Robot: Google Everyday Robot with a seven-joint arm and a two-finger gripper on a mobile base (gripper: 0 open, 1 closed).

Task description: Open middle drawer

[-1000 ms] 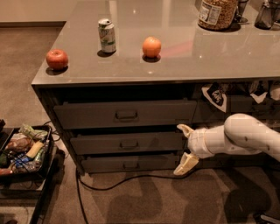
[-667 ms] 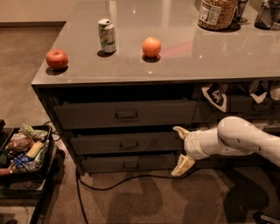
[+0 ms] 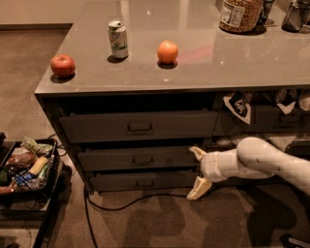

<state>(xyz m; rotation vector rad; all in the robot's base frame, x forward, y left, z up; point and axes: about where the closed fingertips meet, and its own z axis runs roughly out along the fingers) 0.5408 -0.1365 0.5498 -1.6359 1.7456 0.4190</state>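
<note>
Three drawers sit stacked in the left half of the bench (image 3: 208, 72), and the one to watch is the middle drawer (image 3: 109, 160). It has a dark grey front of medium height, with a small loop handle (image 3: 143, 160) at its centre. Above it is the taller top drawer (image 3: 92, 128) and below it the slim bottom drawer (image 3: 114, 182).

The white arm (image 3: 261, 162) reaches in low from the right. The gripper (image 3: 192, 173) is at the right-hand end of the drawer stack, well apart from that centre handle. Its fingers (image 3: 197, 153) are spread wide. The upper one is up by the right end of the middle drawer's front, though I can't say from here whether it touches. The lower one angles down toward the carpet beside the bottom drawer. Nothing is pinched between them.

On the bench top, a red apple (image 3: 63, 65) sits near the left corner. A drinks can (image 3: 118, 39) stands upright behind it, and an orange (image 3: 167, 52) lies to the can's right. A big jar (image 3: 241, 14) is far back on the right.

Down on the floor, a dark cable (image 3: 131, 202) snakes out in front of the drawers. A black tray (image 3: 51, 181) off to the left is loaded with snack packets.
</note>
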